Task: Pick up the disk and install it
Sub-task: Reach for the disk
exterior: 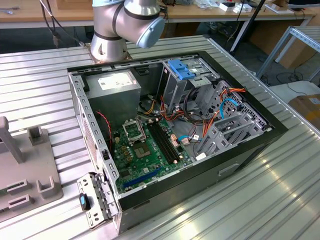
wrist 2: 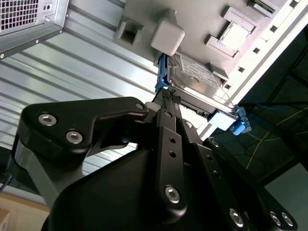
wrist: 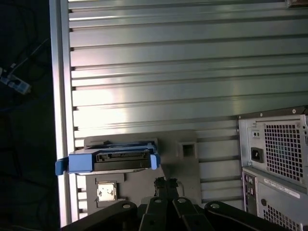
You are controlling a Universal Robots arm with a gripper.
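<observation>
The disk (wrist: 120, 161) is a grey metal slab in bright blue rails, resting on edge on a grey fixture plate (wrist: 180, 171) near the table's edge. In the second wrist view the disk (wrist 2: 199, 79) shows its labelled flat face, with a blue rail end sticking out past the plate. My gripper (wrist: 166, 182) hangs just short of one end of the disk, its black fingertips pressed together with nothing between them. In the second wrist view the gripper (wrist 2: 168, 96) has its tips close to the blue rail at the disk's near corner.
The open computer case (exterior: 175, 125) lies on the ribbed metal table, with a grey drive cage and its blue latch (exterior: 181, 69) at the back. Its rear panel (wrist: 274, 159) stands close beside the fixture plate (exterior: 30, 170). The table edge (wrist: 60, 96) runs just beyond the disk.
</observation>
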